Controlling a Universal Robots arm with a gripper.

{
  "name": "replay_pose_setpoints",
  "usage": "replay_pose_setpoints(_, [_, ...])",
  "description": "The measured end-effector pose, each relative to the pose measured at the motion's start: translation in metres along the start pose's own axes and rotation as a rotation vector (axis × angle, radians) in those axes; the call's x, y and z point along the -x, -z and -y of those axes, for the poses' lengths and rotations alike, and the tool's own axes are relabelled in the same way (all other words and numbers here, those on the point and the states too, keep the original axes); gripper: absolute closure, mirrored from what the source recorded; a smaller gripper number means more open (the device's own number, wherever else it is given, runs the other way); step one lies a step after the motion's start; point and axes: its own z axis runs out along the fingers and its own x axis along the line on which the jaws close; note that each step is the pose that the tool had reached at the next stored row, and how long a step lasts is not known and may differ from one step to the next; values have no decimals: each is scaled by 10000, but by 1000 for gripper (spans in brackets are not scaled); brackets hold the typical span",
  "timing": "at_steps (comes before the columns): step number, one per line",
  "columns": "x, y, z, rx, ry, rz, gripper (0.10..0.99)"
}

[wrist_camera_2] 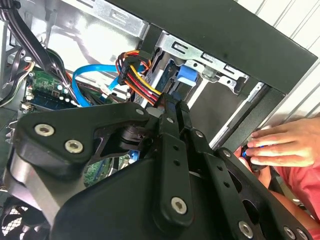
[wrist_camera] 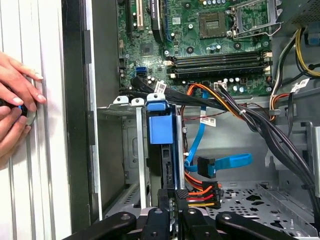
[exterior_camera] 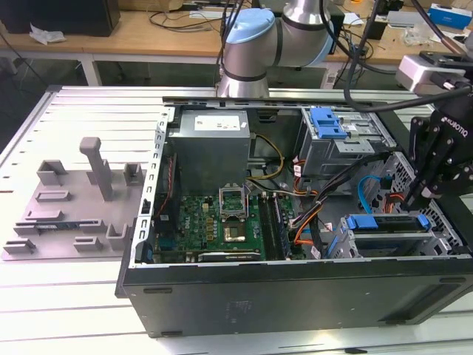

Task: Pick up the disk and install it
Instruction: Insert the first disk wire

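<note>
Case: a black steel tower lies on its side with the lid off, on a ribbed aluminium table. Inside are a green motherboard with a square socket frame and, behind it, a plain grey sheet-metal power-supply box. On the table, toward the exterior view's left, sits a matt grey plastic fixture with posts and pockets.

Disk: it stands on edge in the drive cage, at the case corner on the exterior view's right. In the first wrist view the disk is seen edge-on: a glossy blue plastic carrier with a small tab and a slim dark body, set between bare folded-steel rails. The carrier's blue also shows in the second wrist view.

Gripper: black, with linked bar fingers, it hangs over the end of the disk. In both wrist views the fingers are nearly closed with a narrow gap, and nothing is visible between them. The tips sit just beside the disk's rear edge and a black plug with a bundle of red, orange and yellow wires. The angle is too oblique to tell whether the tips touch the disk.

A flat blue data cable loops loose beside the cage, over a perforated metal floor.

A person's hand rests on the table outside the case wall, with its fingers curled on a small object.
</note>
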Motion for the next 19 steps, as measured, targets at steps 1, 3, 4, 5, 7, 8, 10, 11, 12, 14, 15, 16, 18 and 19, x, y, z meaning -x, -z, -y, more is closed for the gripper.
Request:
replay_pose_setpoints(1, [-2,0,-1,0,-1,0,922])
replay_pose_setpoints(3, [-3,-1,-1,0,-2,0,922])
replay_pose_setpoints(4, [-3,0,-1,0,-1,0,922])
replay_pose_setpoints(5, [-3,-1,-1,0,-2,0,922])
replay_pose_setpoints(7, [-4,1,-1,-15,7,15,922])
replay_pose_setpoints(8, [-5,0,-2,-38,17,39,922])
replay_pose_setpoints(10, [-10,-3,1,-106,29,117,922])
replay_pose_setpoints(11, [-11,-4,1,-109,29,131,922])
replay_pose_setpoints(12, [-12,-5,1,-110,18,145,922])
replay_pose_setpoints(14, [-12,-7,0,-100,-66,155,922])
replay_pose_setpoints(15, [-12,-8,-1,-95,-104,156,922])
replay_pose_setpoints(16, [-12,-8,-1,-89,-146,157,922])
replay_pose_setpoints(18, [-12,-9,0,-79,-229,160,922])
replay_pose_setpoints(19, [-12,-9,0,-79,-233,160,922])
